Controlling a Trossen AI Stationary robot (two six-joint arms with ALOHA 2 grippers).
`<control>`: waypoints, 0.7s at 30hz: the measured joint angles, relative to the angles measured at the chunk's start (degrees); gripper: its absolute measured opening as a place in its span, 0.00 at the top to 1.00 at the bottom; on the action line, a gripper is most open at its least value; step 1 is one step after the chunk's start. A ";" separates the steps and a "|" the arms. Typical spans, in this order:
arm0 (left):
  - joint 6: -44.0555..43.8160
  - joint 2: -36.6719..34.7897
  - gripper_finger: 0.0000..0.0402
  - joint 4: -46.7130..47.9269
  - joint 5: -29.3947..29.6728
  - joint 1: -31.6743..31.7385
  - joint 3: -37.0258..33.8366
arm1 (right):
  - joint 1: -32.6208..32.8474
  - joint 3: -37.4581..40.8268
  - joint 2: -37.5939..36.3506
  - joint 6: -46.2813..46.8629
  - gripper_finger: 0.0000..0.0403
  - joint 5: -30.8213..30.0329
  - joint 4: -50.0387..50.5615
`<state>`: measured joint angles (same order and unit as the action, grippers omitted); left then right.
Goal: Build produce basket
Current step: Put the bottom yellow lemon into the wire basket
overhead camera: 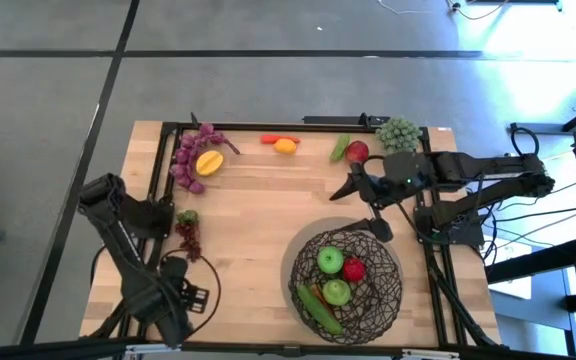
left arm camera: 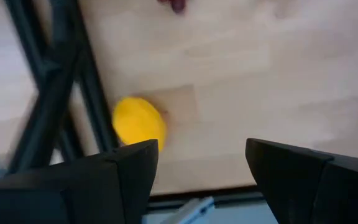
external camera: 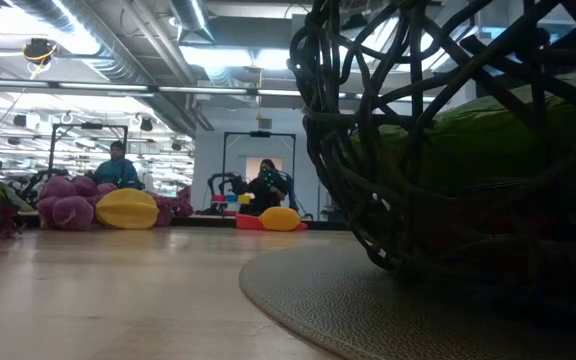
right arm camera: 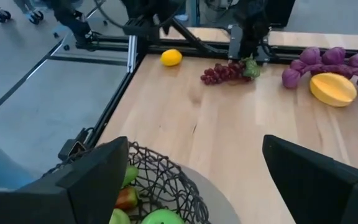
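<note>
Basket (overhead camera: 346, 278) with apples just below the right gripper (overhead camera: 360, 203), jaws wide, empty; left jaws part open, also empty.

Robotics lab: exposed ceiling ducts (external camera: 118, 50), framed workbench (overhead camera: 268, 200).

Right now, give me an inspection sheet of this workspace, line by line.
Surface: wooden table, round mat under the basket.
Job's things: wire basket holds two green apples, a red one and a cucumber; grapes, lemons and other produce lie outside.
Clutter: nothing seen.
Grippers: left gripper over the table's near-left edge by a lemon, jaws open; right gripper just beyond the basket, jaws open.
Cables: loops at both arm bases.
Surroundings: people seated far behind.
</note>
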<state>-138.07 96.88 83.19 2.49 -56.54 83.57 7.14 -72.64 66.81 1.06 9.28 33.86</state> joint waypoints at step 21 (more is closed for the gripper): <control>6.85 -0.02 0.42 -19.35 -8.54 -8.32 -18.70 | -3.81 0.00 -0.15 3.06 0.09 -0.15 -7.16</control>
<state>-131.22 96.86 63.84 -6.05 -64.86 64.88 3.33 -72.64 66.65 4.12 9.13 26.70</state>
